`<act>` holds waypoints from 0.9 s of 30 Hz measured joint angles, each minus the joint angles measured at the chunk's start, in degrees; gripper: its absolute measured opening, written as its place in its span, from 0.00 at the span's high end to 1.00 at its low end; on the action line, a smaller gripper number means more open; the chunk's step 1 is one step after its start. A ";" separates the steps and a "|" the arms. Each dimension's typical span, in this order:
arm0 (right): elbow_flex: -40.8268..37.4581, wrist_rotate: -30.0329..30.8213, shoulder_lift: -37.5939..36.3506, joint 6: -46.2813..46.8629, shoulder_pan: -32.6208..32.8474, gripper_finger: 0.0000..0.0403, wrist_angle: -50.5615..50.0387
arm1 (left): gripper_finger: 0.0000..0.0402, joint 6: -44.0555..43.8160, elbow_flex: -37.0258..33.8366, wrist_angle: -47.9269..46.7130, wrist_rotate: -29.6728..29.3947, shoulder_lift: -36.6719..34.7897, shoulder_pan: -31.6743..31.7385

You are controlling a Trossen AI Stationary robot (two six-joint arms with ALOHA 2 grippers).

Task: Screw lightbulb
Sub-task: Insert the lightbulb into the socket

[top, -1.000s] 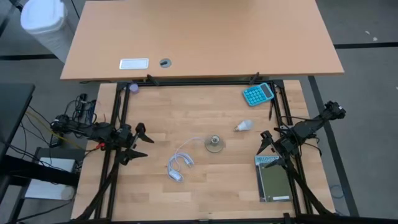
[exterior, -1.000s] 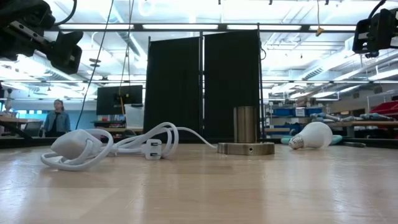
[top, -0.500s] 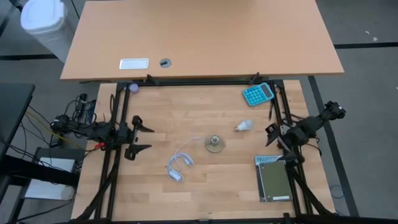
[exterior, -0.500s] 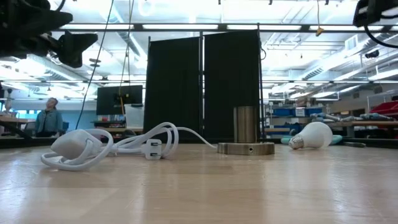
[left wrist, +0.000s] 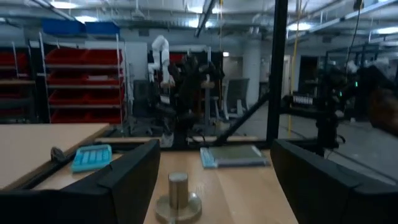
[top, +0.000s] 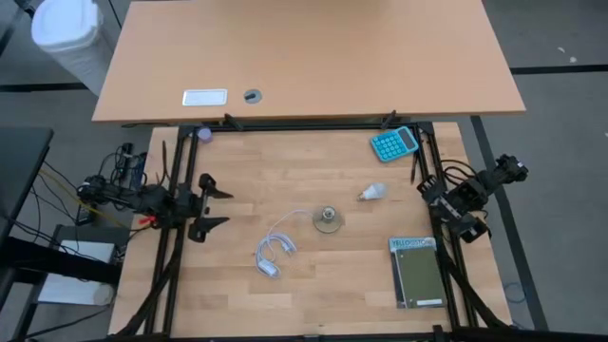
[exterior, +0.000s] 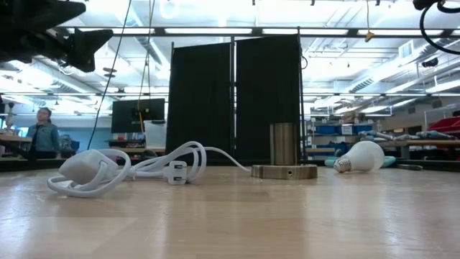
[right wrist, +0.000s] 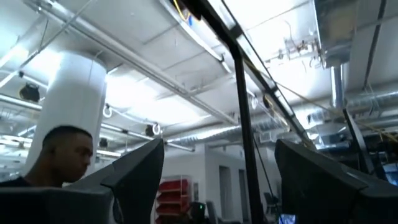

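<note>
Worktable (top: 313,285): pale wooden top, carrying every item below. Landmark for all placings: the socket base, near the table's middle.

Upper desk (top: 304,57): tan surface beyond the worktable's far edge, well apart from the socket base.

Left arm: at the table's left edge, well apart from the socket base. Left gripper (top: 215,200): raised off the table, fingers spread wide with nothing between them, pointed toward the socket base.

Right arm: at the table's right edge, on the opposite side of the socket base from the left arm. Right gripper (top: 427,186): raised, tilted upward toward the ceiling, fingers (right wrist: 134,171) spread apart, holding nothing.

Notebook (top: 418,273): dark green cover, lying flat near the table's front right corner, right of the socket base and nearer the front edge.

Cable (top: 274,252): white, coiled, with plug and adapter block, lying left of the socket base and slightly nearer the front edge, close by but apart.

Calculator (top: 393,142): teal, flat on the table, beyond and to the right of the socket base, near the far right corner.

Socket base (top: 328,220): round grey metal disc with an upright cylinder at its centre.

Lightbulb (top: 372,193): small, white, lying on its side on the table, right of the socket base and slightly farther back, near it but not touching; screw end turned toward the socket base. Neither gripper touches it.
</note>
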 joint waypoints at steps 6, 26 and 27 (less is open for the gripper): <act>0.00 -0.06 0.02 0.12 0.00 0.23 -1.08 | 0.22 0.00 0.00 5.00 -0.63 0.00 -0.01; 0.39 1.29 0.04 -8.47 -0.09 0.23 -4.86 | 0.22 -2.57 0.00 9.66 -17.88 -0.01 0.01; 0.39 1.26 0.04 -8.47 -0.09 0.23 -4.81 | 0.22 -3.27 0.00 9.92 -17.92 0.00 0.01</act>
